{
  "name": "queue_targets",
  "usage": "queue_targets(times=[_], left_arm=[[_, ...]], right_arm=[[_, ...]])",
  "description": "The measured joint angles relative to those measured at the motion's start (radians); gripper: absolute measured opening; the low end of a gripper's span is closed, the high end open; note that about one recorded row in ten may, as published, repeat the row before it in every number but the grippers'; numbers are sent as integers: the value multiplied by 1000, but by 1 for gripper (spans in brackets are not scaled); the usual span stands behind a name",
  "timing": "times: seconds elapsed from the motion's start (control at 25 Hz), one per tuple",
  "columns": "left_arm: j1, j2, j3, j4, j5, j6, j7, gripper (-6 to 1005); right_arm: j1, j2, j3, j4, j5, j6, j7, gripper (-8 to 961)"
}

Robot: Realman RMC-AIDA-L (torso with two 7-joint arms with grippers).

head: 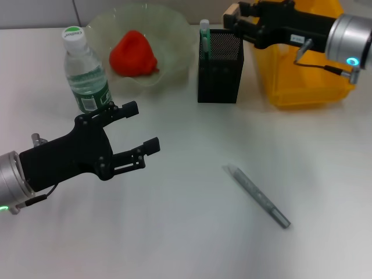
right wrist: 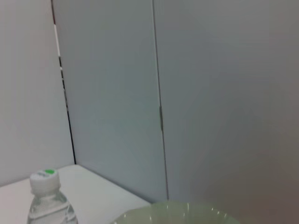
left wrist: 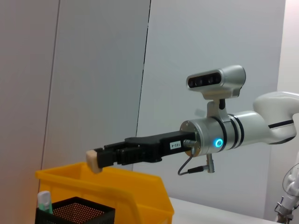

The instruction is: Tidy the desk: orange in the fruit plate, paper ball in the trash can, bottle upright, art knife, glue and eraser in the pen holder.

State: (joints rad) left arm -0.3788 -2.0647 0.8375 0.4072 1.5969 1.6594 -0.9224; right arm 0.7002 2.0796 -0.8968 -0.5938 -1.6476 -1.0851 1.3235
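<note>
Two end effectors are in view; the right end effector point(head: 231, 14) is up at the far side of the worktop point(head: 192, 232), just over the black mesh pen holder point(head: 220, 67), with its jaws closed on a small pale block that looks like the eraser point(head: 231, 10); the left wrist view shows the same block pinched at the fingertips, above the holder and in front of the yellow trash can point(head: 302, 75); the left end effector point(head: 136, 128) hovers well above the left of the worktop, jaws spread wide and holding nothing. A white-capped green stick, probably the glue point(head: 204, 36), already stands in the holder's left corner; the bottle point(head: 83, 72) stands upright beside the pale fruit plate point(head: 168, 29), which holds a red-orange fruit, presumably the orange point(head: 133, 53); the grey art knife point(head: 257, 195) lies alone on the near right of the worktop, well apart from everything; no paper ball shows. The likely hazard is a mistimed release; the eraser seems to sit near the holder's back rim, close to the trash can, so opening too early could bounce it off the mesh edge into the bin or onto the worktop; lowering too far could knock the light holder over and spill the glue.
</note>
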Motion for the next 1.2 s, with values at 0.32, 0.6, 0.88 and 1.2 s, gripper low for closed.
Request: queue_targets(times=[0.32,0.6,0.88,1.2], left_arm=[[-2,-2,-2,-1,0,-4,0,860],[1,-3,-2,-2,0,-6,0,860],[3,-3,-2,-2,0,-6,1,860],[6,-3,-2,-2,0,-6,2,859]], right_arm=[[46,1,-2,79,-11,31,-21,445],[49,0,-3,88,-11,34,-6,451],[61,-1,-53,82,-30,82,33,456],[61,-1,-86,67,-31,109,48,462]])
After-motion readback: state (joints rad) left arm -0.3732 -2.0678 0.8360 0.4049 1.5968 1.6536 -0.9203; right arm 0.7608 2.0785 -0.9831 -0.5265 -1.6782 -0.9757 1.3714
